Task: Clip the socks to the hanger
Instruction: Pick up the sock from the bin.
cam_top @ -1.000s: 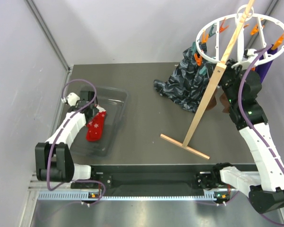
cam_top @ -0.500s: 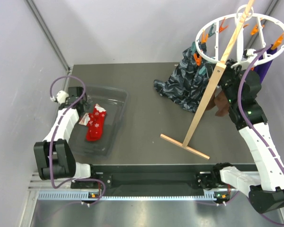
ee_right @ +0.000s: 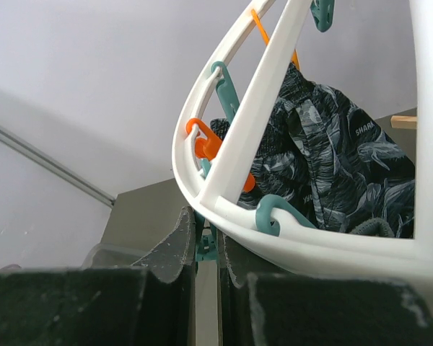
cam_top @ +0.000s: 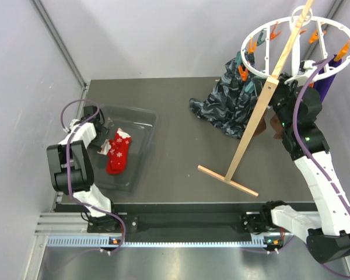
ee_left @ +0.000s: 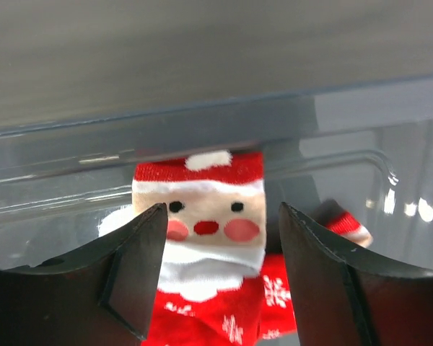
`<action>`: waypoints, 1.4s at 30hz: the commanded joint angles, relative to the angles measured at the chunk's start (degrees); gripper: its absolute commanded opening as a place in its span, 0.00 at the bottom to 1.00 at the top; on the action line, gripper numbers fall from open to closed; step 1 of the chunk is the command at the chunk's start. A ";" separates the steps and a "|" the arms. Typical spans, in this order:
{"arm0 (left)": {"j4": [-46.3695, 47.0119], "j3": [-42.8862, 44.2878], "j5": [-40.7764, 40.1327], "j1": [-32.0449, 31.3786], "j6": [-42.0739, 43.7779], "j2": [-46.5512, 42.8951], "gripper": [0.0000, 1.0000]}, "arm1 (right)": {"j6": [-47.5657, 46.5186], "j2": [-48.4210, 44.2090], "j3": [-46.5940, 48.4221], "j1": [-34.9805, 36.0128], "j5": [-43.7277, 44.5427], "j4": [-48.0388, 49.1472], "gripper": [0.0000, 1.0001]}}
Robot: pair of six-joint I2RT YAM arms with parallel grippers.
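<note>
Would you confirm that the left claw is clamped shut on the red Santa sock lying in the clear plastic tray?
Not quite: the left claw is open, its fingers wide apart with the red Santa sock showing between them, as the left wrist view shows. The sock does lie in the clear plastic tray.

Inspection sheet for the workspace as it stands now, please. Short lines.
Surface: dark grey table, no spills seen.
Job's things: red snowflake-patterned sock lies unclipped in clear plastic bin; dark brown sock hangs beside the right arm under round white plastic hanger, what holds it is hidden.
Clutter: dark-blue patterned cloth; purple sock at the hanger.
Grippers: left gripper open over the red sock; right gripper shut at the hanger's rim.
Cables: purple cables loop on both arms.
Surroundings: pale walls; wooden stand and metal rails.
</note>
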 commanded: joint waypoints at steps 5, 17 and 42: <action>2.01 1.50 -5.68 -0.63 -4.51 3.22 0.67 | -0.35 0.45 -0.29 0.77 -4.01 -0.55 0.00; 5.26 -2.45 -4.19 -0.55 -3.81 3.84 0.37 | -0.26 -0.16 -1.09 0.68 -3.92 -0.46 0.00; 15.51 16.95 18.10 -25.41 29.67 -15.51 0.00 | -0.44 -0.34 -0.38 0.77 -3.48 -1.96 0.00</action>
